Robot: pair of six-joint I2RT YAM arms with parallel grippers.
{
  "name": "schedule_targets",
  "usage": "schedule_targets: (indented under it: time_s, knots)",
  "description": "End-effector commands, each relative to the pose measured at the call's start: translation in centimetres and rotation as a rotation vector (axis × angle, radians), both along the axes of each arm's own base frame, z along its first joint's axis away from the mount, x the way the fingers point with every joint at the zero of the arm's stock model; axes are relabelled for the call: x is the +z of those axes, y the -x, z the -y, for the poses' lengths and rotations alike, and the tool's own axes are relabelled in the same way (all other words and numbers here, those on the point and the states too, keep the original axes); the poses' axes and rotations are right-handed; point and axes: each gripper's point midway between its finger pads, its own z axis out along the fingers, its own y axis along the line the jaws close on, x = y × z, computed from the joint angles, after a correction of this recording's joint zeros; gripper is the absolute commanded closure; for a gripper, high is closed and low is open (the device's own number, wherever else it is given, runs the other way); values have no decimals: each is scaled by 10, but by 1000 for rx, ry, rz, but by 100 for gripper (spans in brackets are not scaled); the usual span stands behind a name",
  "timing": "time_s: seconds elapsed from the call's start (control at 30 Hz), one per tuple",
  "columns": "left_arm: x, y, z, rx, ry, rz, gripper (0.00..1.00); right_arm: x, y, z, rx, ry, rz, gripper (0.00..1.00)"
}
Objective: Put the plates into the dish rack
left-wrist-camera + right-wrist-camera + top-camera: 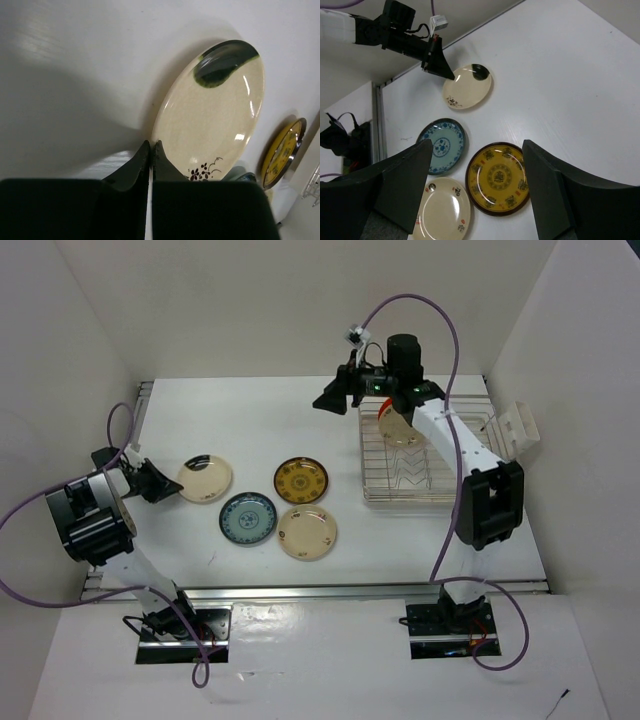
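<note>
Four plates lie flat on the table: a cream plate with a dark patch (pixel 205 478) (pixel 215 115) (pixel 467 86), a blue-teal one (pixel 248 517) (pixel 441 145), a dark brown and gold one (pixel 301 480) (pixel 498 177), and a second cream one (pixel 307 532) (pixel 441 211). A pale plate (pixel 397 427) stands upright in the silver wire dish rack (pixel 430 485). An orange-red plate shows behind it. My left gripper (pixel 160 483) (pixel 151 145) is shut and empty, its tips at the near rim of the dark-patch cream plate. My right gripper (pixel 335 395) (pixel 477 150) is open and empty, high up left of the rack.
A small white bracket (pixel 520 425) stands at the rack's right. White walls close in the table on the left, back and right. A metal rail (pixel 320 590) runs along the near edge.
</note>
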Motion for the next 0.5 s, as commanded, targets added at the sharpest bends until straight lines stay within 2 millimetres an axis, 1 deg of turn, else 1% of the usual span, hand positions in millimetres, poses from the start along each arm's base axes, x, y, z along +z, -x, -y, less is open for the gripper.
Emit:
schedule_targets:
  time_s: [0.0,0.03,0.07,0.1,0.13,0.17,0.2,0.23,0.27,0.3,0.33,0.37,0.4,0.43,0.47]
  knots:
    - [6,-11,4,-58,9,79,100,22,-10,-18,-10,-43,7,19]
    - [21,-18,9,-92,35,137,100,20,-11,-19,-12,-42,-19,19]
    - [29,-23,15,-121,50,166,100,20,-10,-25,-6,-52,-42,19]
    - [51,-38,11,-154,27,243,100,15,-12,-27,2,-52,-71,19]
    - [68,-44,20,-205,28,289,100,20,-9,-33,22,-61,-68,19]
    - [77,-50,24,-247,8,319,100,19,-8,-38,29,-65,-83,19]
    - [104,-64,31,-302,-23,388,100,17,-8,-41,42,-77,-123,19]
    - [115,-69,37,-337,-23,418,100,17,-5,-48,73,-85,-127,19]
    - [135,-72,49,-388,-9,475,100,15,-5,-49,89,-87,-131,19]
    - [153,-75,64,-446,-16,523,100,14,0,-60,109,-87,-142,19]
    - [172,-83,71,-484,-26,573,100,6,-1,-66,119,-82,-155,17]
    - [188,-84,83,-528,-21,614,100,9,0,-70,120,-83,-146,15]
    - [197,-87,92,-565,-30,643,100,1,1,-79,113,-73,-157,15]
    - [217,-91,113,-628,-54,692,100,-8,-4,-80,97,-65,-169,15]
    - [224,-92,125,-661,-60,708,100,-3,0,-86,112,-69,-158,15]
